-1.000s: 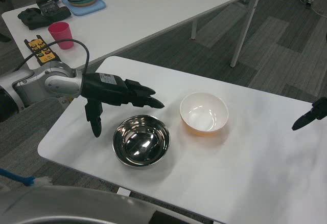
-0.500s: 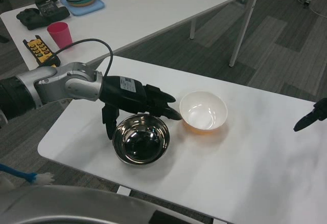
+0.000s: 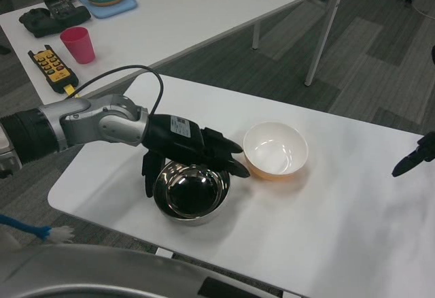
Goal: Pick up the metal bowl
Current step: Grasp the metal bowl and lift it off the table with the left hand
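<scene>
While the left robot hand (image 3: pixel 187 150) straddled the metal bowl (image 3: pixel 191 192), no grip showed.

Nearest on the counter (image 3: pixel 326 223) sat that bowl, fingers spread over its far rim, thumb down its left side; closing evenly would likely stop it sliding. Just beyond stood a white bowl (image 3: pixel 275 150). The hand's white label was unreadable. Only the right robot hand's (image 3: pixel 412 158) dark tip showed; its state was unclear.

The left hand (image 3: pixel 190 150) has come down over the metal bowl (image 3: pixel 191 192), fingers across the far rim and thumb at the left side, touching it now.
</scene>
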Motion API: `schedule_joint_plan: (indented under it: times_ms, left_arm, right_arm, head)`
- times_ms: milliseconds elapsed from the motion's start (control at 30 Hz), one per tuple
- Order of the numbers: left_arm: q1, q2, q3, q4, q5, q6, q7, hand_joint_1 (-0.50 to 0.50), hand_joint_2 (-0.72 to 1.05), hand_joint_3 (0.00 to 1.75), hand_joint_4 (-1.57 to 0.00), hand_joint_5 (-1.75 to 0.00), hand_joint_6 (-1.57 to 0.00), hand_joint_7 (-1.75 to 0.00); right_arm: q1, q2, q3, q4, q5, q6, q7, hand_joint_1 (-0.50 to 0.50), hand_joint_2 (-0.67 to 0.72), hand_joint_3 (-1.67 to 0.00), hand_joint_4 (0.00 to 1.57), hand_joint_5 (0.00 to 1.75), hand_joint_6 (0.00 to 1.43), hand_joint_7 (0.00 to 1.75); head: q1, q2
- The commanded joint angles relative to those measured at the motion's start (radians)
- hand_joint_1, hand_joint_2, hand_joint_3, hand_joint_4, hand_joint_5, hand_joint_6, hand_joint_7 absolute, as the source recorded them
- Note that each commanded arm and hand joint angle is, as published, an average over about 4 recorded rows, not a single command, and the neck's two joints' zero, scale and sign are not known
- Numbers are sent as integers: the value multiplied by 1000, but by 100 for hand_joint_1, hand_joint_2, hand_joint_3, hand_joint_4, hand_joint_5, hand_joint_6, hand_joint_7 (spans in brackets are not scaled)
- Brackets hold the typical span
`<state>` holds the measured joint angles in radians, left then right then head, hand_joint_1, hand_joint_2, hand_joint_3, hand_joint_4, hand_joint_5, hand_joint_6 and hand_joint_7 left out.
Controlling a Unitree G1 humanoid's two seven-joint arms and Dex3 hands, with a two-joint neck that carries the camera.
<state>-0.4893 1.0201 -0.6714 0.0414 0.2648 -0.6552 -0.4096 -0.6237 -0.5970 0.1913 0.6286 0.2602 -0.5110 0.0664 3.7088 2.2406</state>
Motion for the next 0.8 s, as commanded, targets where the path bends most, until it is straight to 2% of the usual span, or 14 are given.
schedule_joint_plan:
  times_ms: [33, 167, 567, 800]
  left_arm:
    - [31, -20, 17, 7, 17, -2, -6, -48, 12, 0, -4, 0, 0, -28]
    - [30, -23, 19, 6, 17, -2, -6, -48, -2, 0, -4, 0, 0, -28]
    - [41, -23, 26, 5, 16, -25, -3, -48, 1, 0, 0, 0, 0, -28]
    - [56, -23, 45, 19, 11, -91, -3, -48, 7, 0, 0, 0, 0, -28]
  right_arm:
    - [-15, -15, 8, 0, 15, -16, -2, -42, 60, 0, 0, 0, 0, 0]
    - [-8, -15, 8, -8, 21, -19, -2, -42, 60, 0, 0, 0, 0, 0]
    - [4, -13, 6, -23, 30, -21, -2, -42, 60, 0, 0, 0, 0, 0]
    - [4, -18, 5, -23, 30, -23, -2, -42, 60, 0, 0, 0, 0, 0]
  head:
    - [9, 3]
    - [5, 2]
    - [-6, 4]
    - [-12, 2]
